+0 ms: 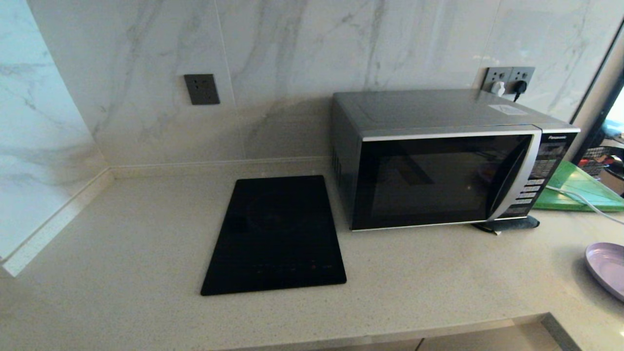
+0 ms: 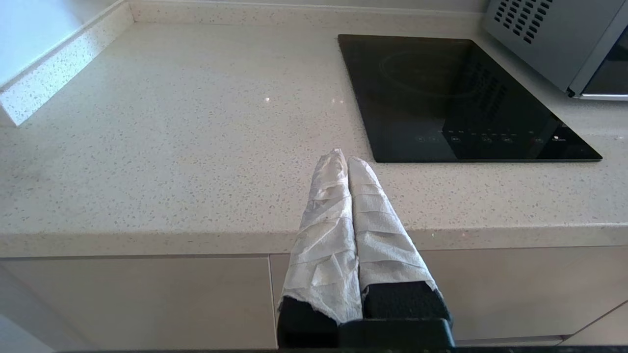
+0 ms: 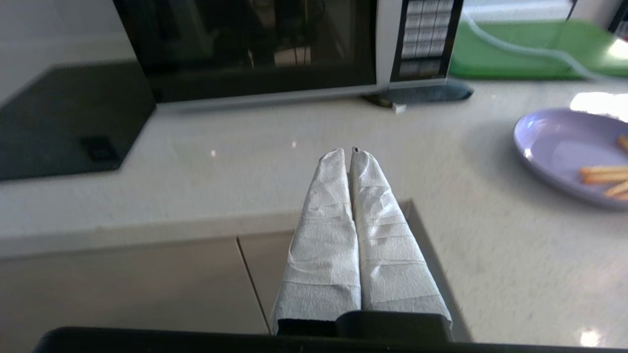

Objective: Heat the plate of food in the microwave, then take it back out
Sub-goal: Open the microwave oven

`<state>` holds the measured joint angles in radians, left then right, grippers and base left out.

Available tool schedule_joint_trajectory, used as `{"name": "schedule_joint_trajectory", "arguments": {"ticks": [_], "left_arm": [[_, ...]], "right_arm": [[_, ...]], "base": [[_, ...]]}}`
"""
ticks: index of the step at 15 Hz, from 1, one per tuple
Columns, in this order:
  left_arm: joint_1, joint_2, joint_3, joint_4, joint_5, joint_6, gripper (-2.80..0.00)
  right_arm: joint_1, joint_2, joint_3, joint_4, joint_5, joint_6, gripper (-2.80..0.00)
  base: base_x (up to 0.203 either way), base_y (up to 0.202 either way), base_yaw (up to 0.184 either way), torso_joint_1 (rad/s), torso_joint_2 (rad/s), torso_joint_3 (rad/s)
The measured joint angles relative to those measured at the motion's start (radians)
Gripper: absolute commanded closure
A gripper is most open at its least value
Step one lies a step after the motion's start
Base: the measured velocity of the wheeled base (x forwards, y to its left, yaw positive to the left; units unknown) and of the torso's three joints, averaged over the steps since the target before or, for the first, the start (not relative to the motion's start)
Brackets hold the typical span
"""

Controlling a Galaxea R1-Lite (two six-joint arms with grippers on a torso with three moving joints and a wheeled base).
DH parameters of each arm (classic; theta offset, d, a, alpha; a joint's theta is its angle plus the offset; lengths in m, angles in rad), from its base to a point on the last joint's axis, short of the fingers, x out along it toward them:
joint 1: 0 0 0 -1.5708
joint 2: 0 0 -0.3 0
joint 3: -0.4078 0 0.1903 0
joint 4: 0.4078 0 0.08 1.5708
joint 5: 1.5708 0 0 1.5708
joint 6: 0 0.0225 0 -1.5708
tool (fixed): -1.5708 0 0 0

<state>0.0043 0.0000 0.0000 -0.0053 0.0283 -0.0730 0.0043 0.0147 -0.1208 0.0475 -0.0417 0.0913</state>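
The silver-grey microwave (image 1: 438,161) stands at the back right of the counter with its black glass door closed. The lavender plate (image 1: 608,267) lies on the counter at the right edge of the head view; in the right wrist view the plate (image 3: 564,147) carries a few golden fries (image 3: 601,174). My right gripper (image 3: 347,153), its fingers wrapped in white tape, is shut and empty over the counter's front edge, apart from the plate. My left gripper (image 2: 343,158) is shut and empty near the front edge, beside the cooktop. Neither arm shows in the head view.
A flat black glass cooktop (image 1: 278,234) lies left of the microwave. A green cutting board (image 1: 580,187) with a white cable (image 1: 580,200) across it sits right of the microwave. Marble walls close the back and left. The counter's front edge (image 2: 147,240) has cabinet fronts below.
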Motion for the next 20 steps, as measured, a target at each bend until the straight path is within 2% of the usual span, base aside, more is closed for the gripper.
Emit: {"name": "schedule_joint_trajectory", "arguments": {"ticks": [4,9,15,20], "left_arm": [[0.0,0.0,0.0,0.0,0.0,0.0,0.0],[0.0,0.0,0.0,0.0,0.0,0.0,0.0],[0.0,0.0,0.0,0.0,0.0,0.0,0.0],[0.0,0.0,0.0,0.0,0.0,0.0,0.0]], "right_arm": [[0.0,0.073,-0.115,0.004,-0.021,0.0,0.0],[-0.001,0.316,-0.364,0.004,-0.105,0.0,0.0],[-0.004,0.638,-0.682,0.004,-0.355,-0.014,0.0],[-0.004,0.809,-0.734,0.001,-0.474,-0.039,0.0]], "base": [[0.0,0.0,0.0,0.0,0.0,0.0],[0.0,0.0,0.0,0.0,0.0,0.0],[0.0,0.0,0.0,0.0,0.0,0.0],[0.0,0.0,0.0,0.0,0.0,0.0]]}}
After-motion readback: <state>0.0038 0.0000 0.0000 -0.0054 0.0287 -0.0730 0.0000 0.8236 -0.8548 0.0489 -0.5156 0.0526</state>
